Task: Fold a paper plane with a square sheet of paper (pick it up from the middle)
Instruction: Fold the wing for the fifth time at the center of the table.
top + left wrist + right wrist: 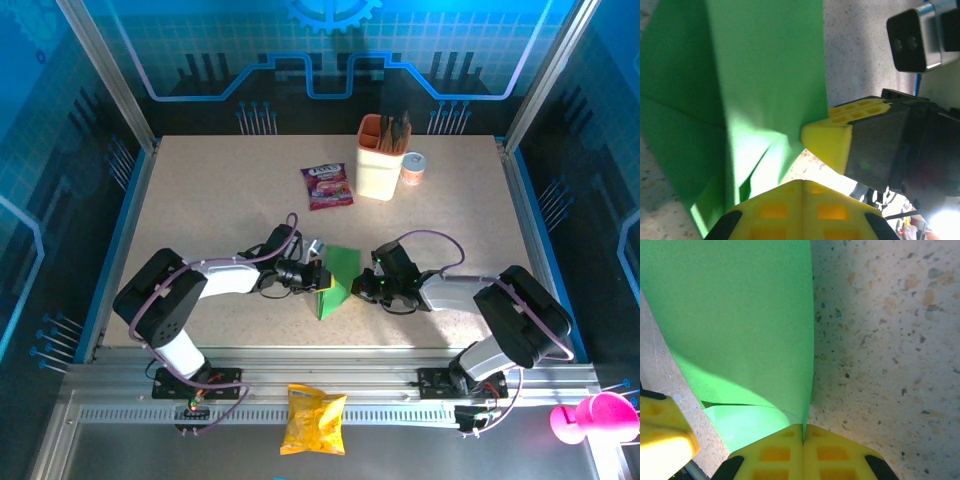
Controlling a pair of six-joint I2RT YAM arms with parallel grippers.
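Just beyond the yellow crisp bag (314,420) on the front rail, the green sheet of paper (338,280) sat at the near middle of the table (200,200), between the two grippers. It was plain and bright, folded to a narrow wedge with a pointed near end, and creases crossed its face. The right gripper (803,429) had its yellow pads pressed together on the paper's edge, which ran straight into their seam. The left gripper (802,186) was closed too. The paper's lower fold met its tips, but whether it was pinched was unclear. Both wrist views cut off the paper's far edges. Farther back lay a purple sachet (327,186), a cream holder (380,168) and a small can (413,168).
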